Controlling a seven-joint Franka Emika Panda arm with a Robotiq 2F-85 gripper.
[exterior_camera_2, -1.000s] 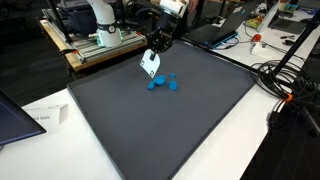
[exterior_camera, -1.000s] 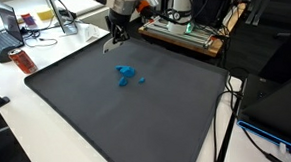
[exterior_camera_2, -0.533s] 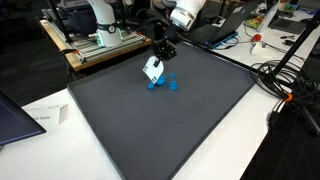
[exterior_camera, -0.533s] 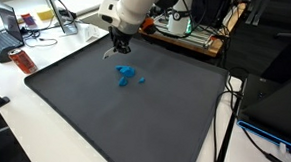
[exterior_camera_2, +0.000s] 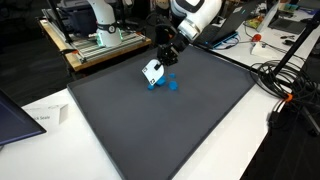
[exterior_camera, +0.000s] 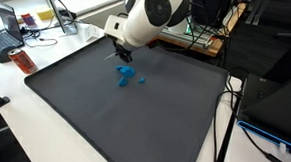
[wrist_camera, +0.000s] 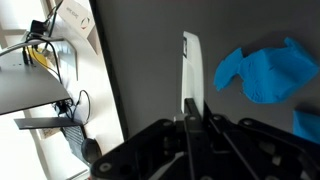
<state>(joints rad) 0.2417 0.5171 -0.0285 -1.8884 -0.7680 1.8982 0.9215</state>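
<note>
Wrist view is showing the end effector point(wrist_camera: 188, 118) clenching a thin white card point(wrist_camera: 189, 70) edge-on, hovering just beside the blue crumpled lump point(wrist_camera: 262, 75) lying on the dark mat point(wrist_camera: 140, 70). Judging by this, a carrying step is in hand; any lowering is calling for keeping the card upright, clear of the lump.

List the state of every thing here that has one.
gripper: shut on the white flat piece
white flat piece: clamped, standing on edge, beside the large blue piece
large blue piece: lying on the dark mat, not gripped
small blue piece: lying loose on the mat, apart from the large one
</note>
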